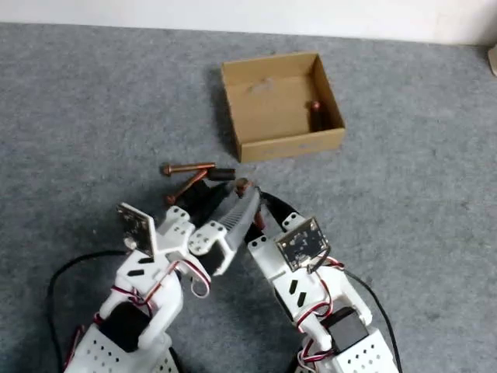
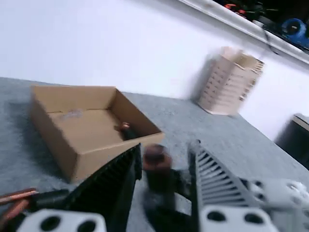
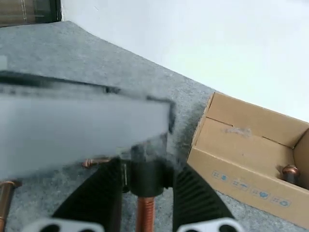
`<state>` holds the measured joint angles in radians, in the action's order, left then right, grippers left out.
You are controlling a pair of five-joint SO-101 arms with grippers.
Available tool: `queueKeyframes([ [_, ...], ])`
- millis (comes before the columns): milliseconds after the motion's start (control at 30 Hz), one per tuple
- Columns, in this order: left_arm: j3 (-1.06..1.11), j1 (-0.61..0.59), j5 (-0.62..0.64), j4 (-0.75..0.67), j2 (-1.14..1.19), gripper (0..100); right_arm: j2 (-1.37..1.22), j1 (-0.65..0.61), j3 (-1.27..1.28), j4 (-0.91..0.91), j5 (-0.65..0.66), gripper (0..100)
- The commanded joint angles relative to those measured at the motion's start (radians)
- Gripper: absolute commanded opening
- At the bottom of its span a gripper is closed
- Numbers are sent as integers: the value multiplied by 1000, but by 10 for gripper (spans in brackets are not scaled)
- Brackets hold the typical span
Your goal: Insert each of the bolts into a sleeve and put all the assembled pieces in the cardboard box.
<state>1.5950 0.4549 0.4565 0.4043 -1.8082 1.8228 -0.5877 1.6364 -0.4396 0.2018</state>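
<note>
My right claw (image 3: 146,173) clamps the sleeve (image 3: 147,181) on its bolt (image 3: 145,212); my left claw (image 2: 166,149) gapes around it. Overhead, the cardboard box (image 1: 291,144) sits just past loose bolts (image 1: 186,168).

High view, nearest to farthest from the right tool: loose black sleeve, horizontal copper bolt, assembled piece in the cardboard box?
1. Loose black sleeve, lying close by.
2. Horizontal copper bolt, just past the sleeve.
3. Assembled piece, by the cardboard box's right wall.
</note>
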Motion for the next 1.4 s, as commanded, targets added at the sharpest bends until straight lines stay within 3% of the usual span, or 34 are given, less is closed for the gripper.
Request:
queueKeyframes([
  [0,-48,-130,57,0,-12,144,13,10,-12,33,15,5],
  [133,-70,-232,123,-2,-12,0,13,10,-12,33,17,5],
  [367,15,-305,127,-121,-2,7,12,82,-10,35,17,5],
  [467,105,-245,124,-218,-1,7,1,81,-10,30,17,5],
  [567,102,-197,123,-199,31,7,1,85,-10,28,18,5],
  [867,82,-254,110,-350,220,7,-27,120,-94,-41,95,5],
  [1033,24,-311,112,-361,358,7,-312,234,-344,-39,92,5],
  [1367,-114,-314,110,-361,670,7,-1257,346,-1130,-42,91,5],
])
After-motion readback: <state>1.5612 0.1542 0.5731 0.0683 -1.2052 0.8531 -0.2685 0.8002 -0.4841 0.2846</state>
